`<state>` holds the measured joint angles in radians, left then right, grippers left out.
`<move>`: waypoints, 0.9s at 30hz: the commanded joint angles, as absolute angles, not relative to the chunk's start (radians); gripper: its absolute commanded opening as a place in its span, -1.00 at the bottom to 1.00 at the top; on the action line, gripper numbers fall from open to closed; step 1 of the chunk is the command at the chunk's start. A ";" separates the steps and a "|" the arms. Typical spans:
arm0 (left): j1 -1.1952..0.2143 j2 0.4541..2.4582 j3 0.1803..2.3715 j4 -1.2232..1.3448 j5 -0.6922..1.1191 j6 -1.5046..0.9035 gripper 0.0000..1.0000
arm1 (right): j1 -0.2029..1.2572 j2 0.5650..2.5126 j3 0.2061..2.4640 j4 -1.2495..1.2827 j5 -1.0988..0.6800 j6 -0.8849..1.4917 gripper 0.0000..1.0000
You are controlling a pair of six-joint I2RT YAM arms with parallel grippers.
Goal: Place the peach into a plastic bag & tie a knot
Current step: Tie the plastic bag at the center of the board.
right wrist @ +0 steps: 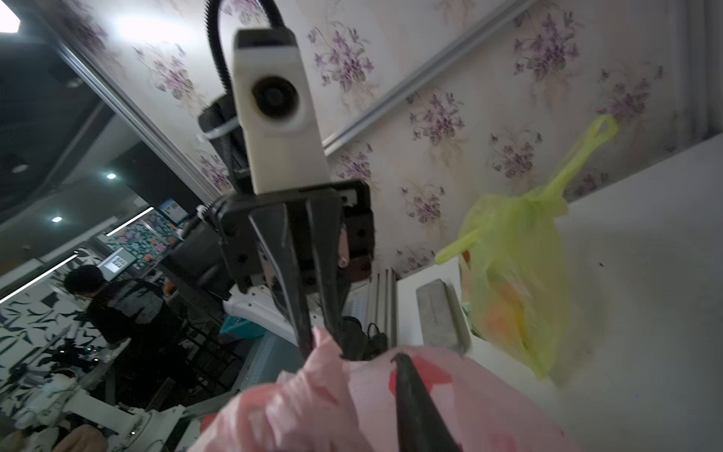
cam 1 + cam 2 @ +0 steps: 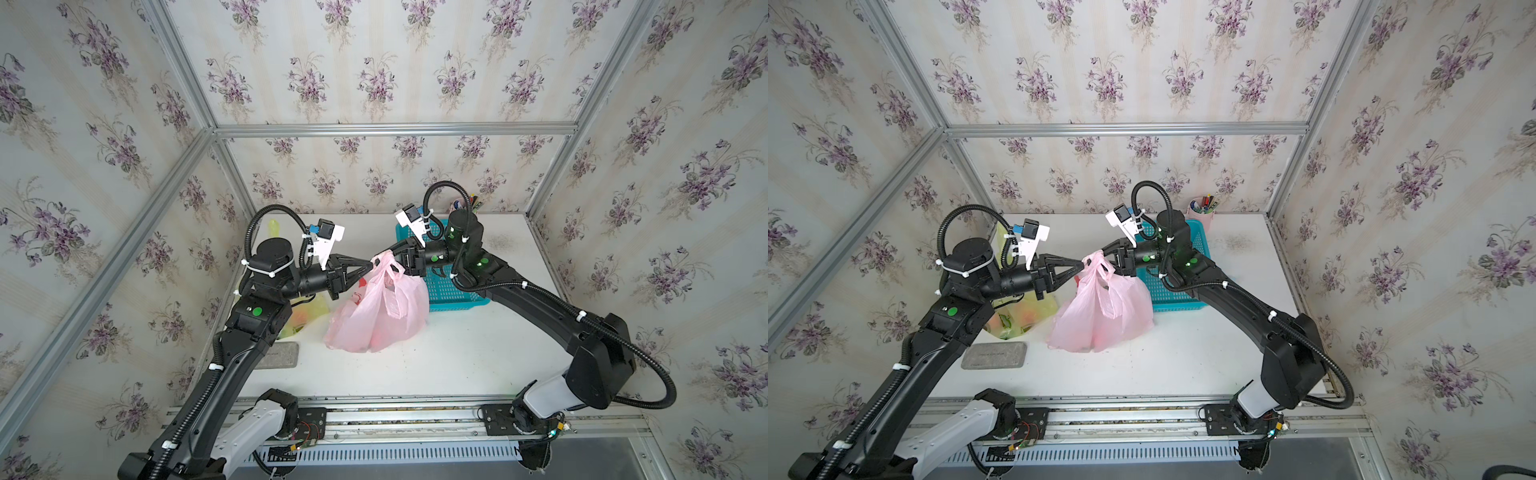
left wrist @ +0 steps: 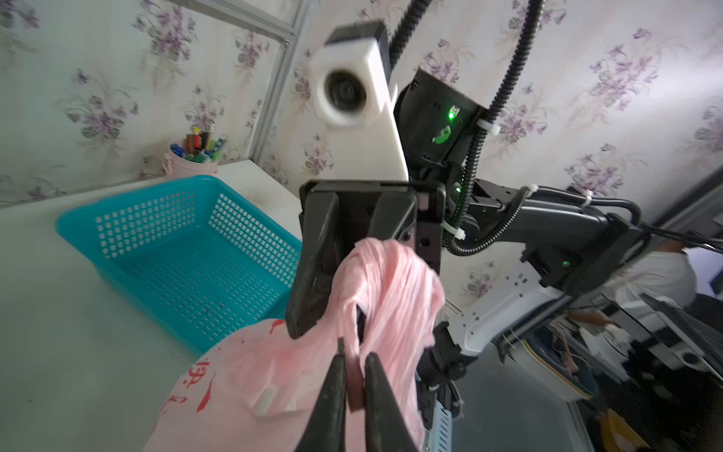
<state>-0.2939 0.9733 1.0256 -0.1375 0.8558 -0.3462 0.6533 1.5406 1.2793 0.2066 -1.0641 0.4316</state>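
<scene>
Bag [image 2: 1100,324] between basket [image 2: 1167,297] and other bag [image 2: 1034,309]

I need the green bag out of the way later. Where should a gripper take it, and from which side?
Probably best to take the green bag by the thin twisted stem below its handle loop, coming down from above. That stem sticks up clear of the bulging body, which looks too wide and slack to pinch.

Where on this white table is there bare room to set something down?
Bare white tabletop runs along the front, between the pink plastic bag and the metal rail, and right of the teal mesh basket. Crowded: the left side, with the yellow-green plastic bag and grey rectangular block.
</scene>
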 commanded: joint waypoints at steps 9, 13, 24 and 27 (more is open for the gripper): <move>-0.306 1.007 0.977 -0.152 0.769 -0.285 -1.00 | 0.638 1.567 1.266 -0.033 -1.063 0.246 -0.18; -0.306 1.031 0.988 -0.183 0.734 -0.277 -1.00 | 0.637 1.537 1.278 -0.161 -0.878 0.177 0.03; -0.306 1.067 0.996 -0.200 0.726 -0.271 -1.00 | 0.632 1.293 1.262 -0.349 -0.400 0.202 0.18; -0.306 1.067 1.000 -0.200 0.726 -0.272 -1.00 | 0.693 1.263 1.276 -0.349 -0.435 0.258 0.10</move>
<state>-0.3061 1.0668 0.9916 -0.2104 0.7288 -0.2863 0.6514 1.2808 1.2652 -0.3359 -0.4591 0.2131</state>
